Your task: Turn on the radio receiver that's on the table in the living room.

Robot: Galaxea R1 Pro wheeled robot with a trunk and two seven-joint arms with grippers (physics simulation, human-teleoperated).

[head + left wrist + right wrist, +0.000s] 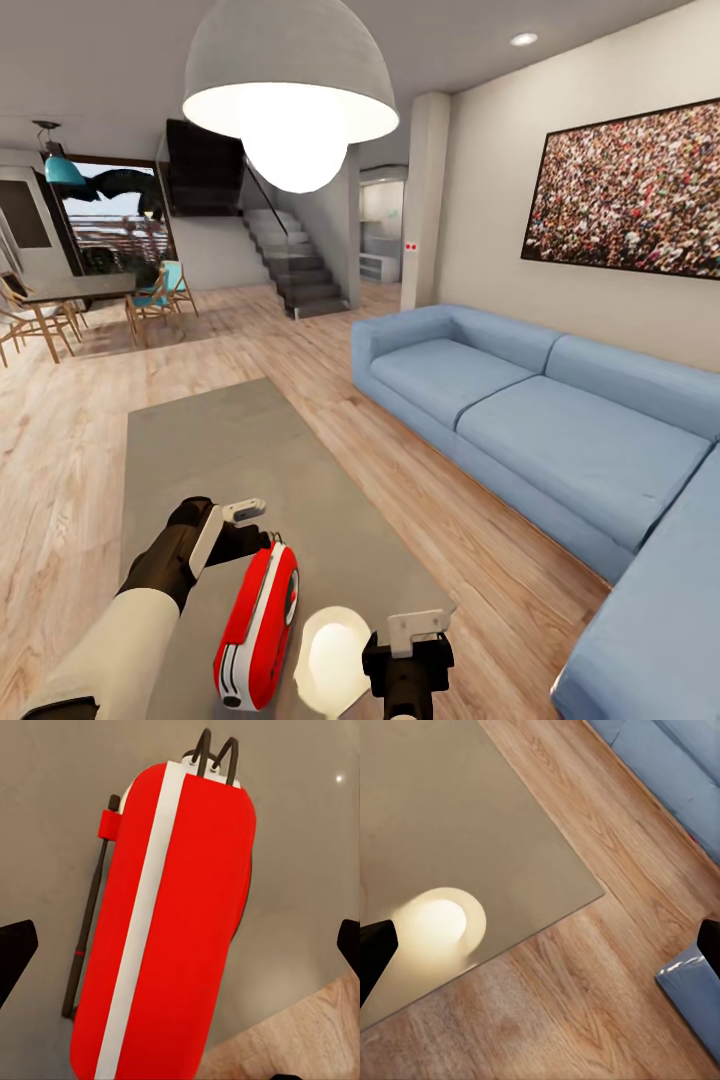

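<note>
Jaws of left gripper wide open over radio, not touching.

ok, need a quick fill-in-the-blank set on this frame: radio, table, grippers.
1. The radio receiver lies on the grey ____ top.
2. The body of the radio is ____ with a white stripe.
3. The left gripper hovers with its fingers ____ over the radio.
4. The sofa beside the table is ____.

Missing words: table; red; open; blue
</note>
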